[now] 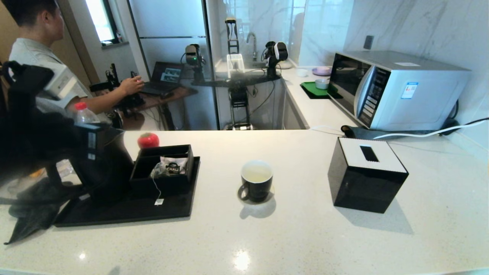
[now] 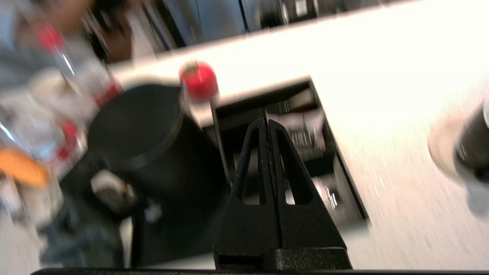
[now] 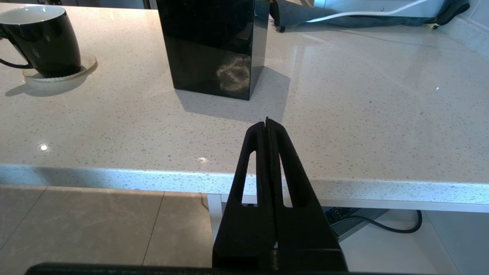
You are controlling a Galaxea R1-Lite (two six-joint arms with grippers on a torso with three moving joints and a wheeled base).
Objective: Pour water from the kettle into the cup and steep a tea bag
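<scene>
- counter [image 1: 305, 236]: pale speckled slab filling the lower two thirds of the head view; everything for the task sits on it
- black tray [image 1: 126, 212]: lower left of the head view, carrying the kettle [image 1: 105, 168] at its left end and the black compartment box [image 1: 164, 168] to the right of it
- kettle: dark, tall, partly hidden by the left arm; in the left wrist view its flat lid [image 2: 135, 124] fills centre-left
- cup [image 1: 256, 180]: centre of the head view on a pale coaster, well apart from the tray to its right, already holding water [image 1: 256, 173] that looks pale yellow, so my read is pouring is done and the bag is next
- tea bag [image 1: 158, 172]: in the front compartment of the box beside the CHALI sachet [image 1: 174, 166]; its string runs over the box's front wall, straight down frame, to the tag [image 1: 159, 201] lying on the tray
- left gripper [image 2: 267, 126]: jaws pressed together, holding nothing; in its wrist view the box lies just beyond and under the tips, kettle to frame left, view blurred
- key relation: bag sits left of the cup on the left arm's side, so the left arm is clearly nearer; judged grab line is the string
- right gripper [image 3: 267, 124]: jaws closed and empty, parked off the counter's near edge, facing the black tissue box [image 3: 212, 46]
</scene>
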